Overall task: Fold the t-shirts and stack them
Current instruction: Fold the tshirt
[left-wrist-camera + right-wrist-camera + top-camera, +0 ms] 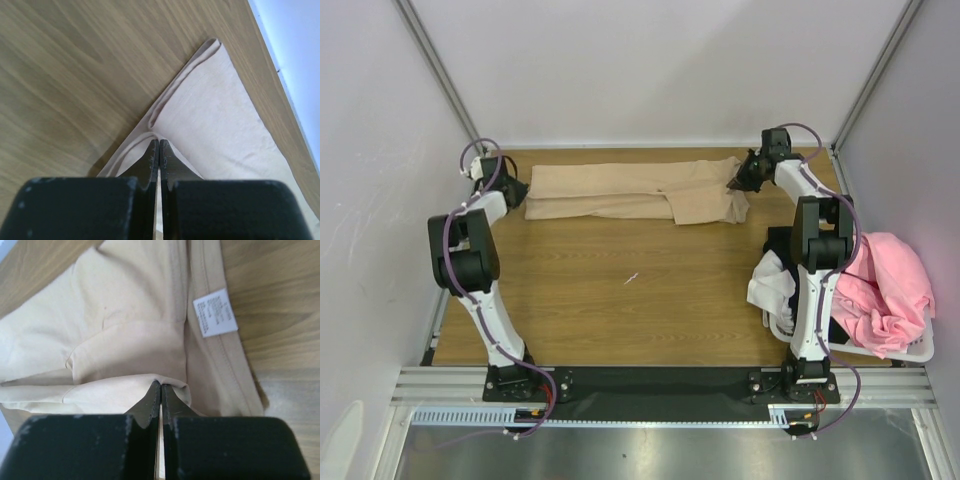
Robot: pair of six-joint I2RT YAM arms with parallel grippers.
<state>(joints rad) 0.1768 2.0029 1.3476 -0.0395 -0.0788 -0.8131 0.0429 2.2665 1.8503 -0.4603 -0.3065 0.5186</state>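
A light tan t-shirt (630, 192) lies stretched in a long folded strip across the far side of the table. My left gripper (518, 190) is at its left end, shut on the hemmed corner (150, 131) of the cloth. My right gripper (737, 181) is at the right end, shut on a small raised fold (172, 381) of the same shirt; its white label (215, 312) shows beside the jaws. In the left wrist view my left gripper (159, 143) has its jaws pressed together, and so does my right gripper (161, 385) in the right wrist view. A pink t-shirt (885, 290), a white one (767, 285) and a black one (782, 242) are heaped at the right.
A white plastic laundry basket (910, 355) holds the heap of shirts beside the right arm's base. Bare wooden tabletop (630, 300) lies between the arms. Walls and metal frame posts close in the table at the back and both sides.
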